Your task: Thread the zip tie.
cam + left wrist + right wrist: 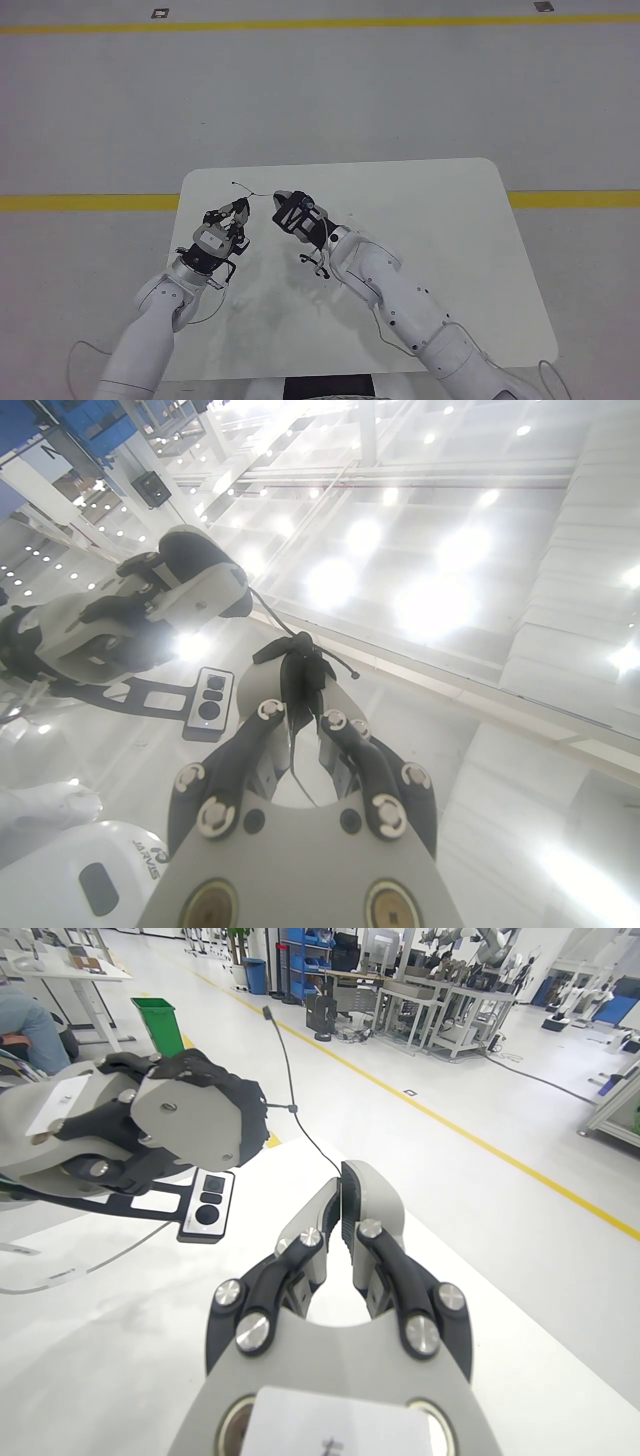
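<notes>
Crucially, seen from above, the zip tie runs from the right gripper, fingers pinching its end, toward 10 o'clock, through the small head of another tie that the left gripper holds.

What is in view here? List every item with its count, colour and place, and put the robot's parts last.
zip tie: two; black; held in the air over the table, between both grippers.
table: one, white, under both arms.
floor lines: two, yellow, one passing under the table, one farther off.
bin: one, green, on the floor beyond the table.
left gripper: one, grey with ragged black finger covering, shut on one zip tie.
right gripper: one, grey and black, shut on the other zip tie's thin end.
</notes>
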You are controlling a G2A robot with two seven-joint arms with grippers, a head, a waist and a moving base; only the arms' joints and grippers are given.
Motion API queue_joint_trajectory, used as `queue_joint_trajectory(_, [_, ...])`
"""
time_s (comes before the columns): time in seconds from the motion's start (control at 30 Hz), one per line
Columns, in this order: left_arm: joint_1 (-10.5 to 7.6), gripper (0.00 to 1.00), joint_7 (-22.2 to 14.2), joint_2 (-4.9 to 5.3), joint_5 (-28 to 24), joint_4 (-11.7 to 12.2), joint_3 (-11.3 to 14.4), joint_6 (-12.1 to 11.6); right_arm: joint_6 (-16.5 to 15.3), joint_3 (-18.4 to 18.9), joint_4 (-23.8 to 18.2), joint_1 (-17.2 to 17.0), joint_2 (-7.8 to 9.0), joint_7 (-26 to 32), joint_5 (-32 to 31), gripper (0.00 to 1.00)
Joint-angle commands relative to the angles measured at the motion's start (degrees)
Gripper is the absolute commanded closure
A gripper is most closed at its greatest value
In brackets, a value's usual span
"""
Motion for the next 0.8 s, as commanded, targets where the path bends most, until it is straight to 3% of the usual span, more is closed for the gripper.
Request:
queue_joint_trajectory(0.0, [0.0, 1.0, 0.0, 0.0, 0.0, 0.0, 0.0, 0.0, -0.1, 0.3, -0.1, -0.3, 0.09, 0.1, -0.2, 1.0])
queue_joint_trajectory(0.77, [0.0, 1.0, 0.0, 0.0, 0.0, 0.0, 0.0, 0.0, -0.2, 4.2, -2.9, -3.8, 1.3, 2.0, -2.5, 1.0])
